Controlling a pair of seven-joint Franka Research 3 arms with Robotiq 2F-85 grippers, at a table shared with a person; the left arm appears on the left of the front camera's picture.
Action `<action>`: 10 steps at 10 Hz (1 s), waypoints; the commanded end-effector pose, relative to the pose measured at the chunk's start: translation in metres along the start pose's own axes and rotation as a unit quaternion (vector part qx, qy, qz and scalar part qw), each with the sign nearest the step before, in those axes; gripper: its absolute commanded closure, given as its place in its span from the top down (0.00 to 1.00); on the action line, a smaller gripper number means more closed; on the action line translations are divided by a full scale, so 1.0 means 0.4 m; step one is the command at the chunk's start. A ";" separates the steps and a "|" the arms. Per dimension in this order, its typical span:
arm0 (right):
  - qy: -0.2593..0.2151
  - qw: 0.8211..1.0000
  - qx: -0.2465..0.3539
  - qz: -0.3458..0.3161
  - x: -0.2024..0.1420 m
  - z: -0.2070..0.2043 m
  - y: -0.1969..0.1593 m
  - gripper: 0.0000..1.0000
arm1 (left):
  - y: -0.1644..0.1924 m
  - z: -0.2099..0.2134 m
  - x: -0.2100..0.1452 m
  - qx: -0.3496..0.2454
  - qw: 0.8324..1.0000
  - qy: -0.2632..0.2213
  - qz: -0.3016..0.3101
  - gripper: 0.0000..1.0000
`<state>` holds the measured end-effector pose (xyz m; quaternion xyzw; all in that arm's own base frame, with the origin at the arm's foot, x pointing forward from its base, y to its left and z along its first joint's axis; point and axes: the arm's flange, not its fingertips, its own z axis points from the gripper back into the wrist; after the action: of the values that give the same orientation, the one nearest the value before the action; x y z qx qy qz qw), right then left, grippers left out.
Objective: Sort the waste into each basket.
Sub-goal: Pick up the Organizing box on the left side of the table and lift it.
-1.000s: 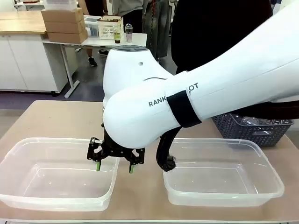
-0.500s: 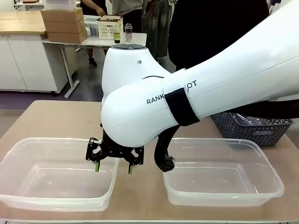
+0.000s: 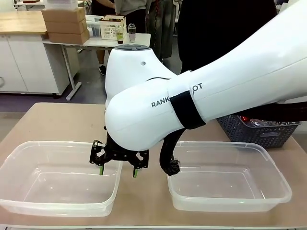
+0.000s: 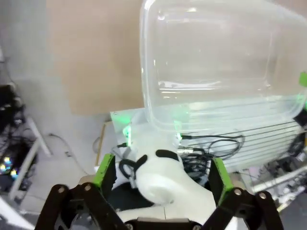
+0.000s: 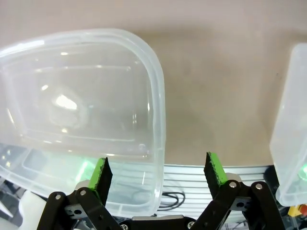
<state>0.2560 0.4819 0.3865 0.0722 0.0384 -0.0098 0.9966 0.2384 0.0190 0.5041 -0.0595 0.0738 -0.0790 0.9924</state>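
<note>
Two clear tubs sit side by side on the tan table, the left basket (image 3: 19, 160) and the right basket (image 3: 276, 167), both holding nothing. My right arm reaches across from the right. Its right gripper (image 3: 117, 172) hangs open over the left basket's right rim. In the right wrist view the right gripper (image 5: 158, 165) stands open, with the left basket's rim (image 5: 160, 105) between the fingers and the other basket (image 5: 290, 134) at the right edge. My left gripper (image 4: 163, 170) is open and grips nothing, with a clear basket (image 4: 144, 72) beyond it. A red bit of waste (image 3: 244, 118) and crinkled clear plastic show in the grey basket.
A dark grey lattice basket (image 3: 259, 132) stands at the back right of the table. A person in dark clothes (image 3: 216, 33) stands behind the table. Bare tabletop (image 3: 62, 122) lies beyond the tubs. Cables and a white robot base (image 4: 163, 182) lie below the table edge.
My right arm has barely shifted and its gripper stays open over the left basket's rim. A red bit now shows in the grey lattice basket.
</note>
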 end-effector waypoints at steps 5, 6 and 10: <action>0.001 1.000 0.002 0.000 -0.002 0.003 0.001 1.00 | 0.033 0.005 -0.018 -0.032 0.999 -0.007 0.018 1.00; 0.001 1.000 0.002 0.000 -0.002 0.003 0.001 1.00 | 0.034 0.003 -0.011 -0.025 1.000 -0.007 0.012 1.00; 0.001 1.000 0.002 0.000 -0.002 0.003 0.001 1.00 | -0.019 -0.368 0.072 -0.002 0.994 0.079 -0.069 1.00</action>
<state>0.2561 0.4819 0.3863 0.0721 0.0387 -0.0099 0.9966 0.2805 0.0040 0.4566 -0.0701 0.1240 -0.1288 0.9814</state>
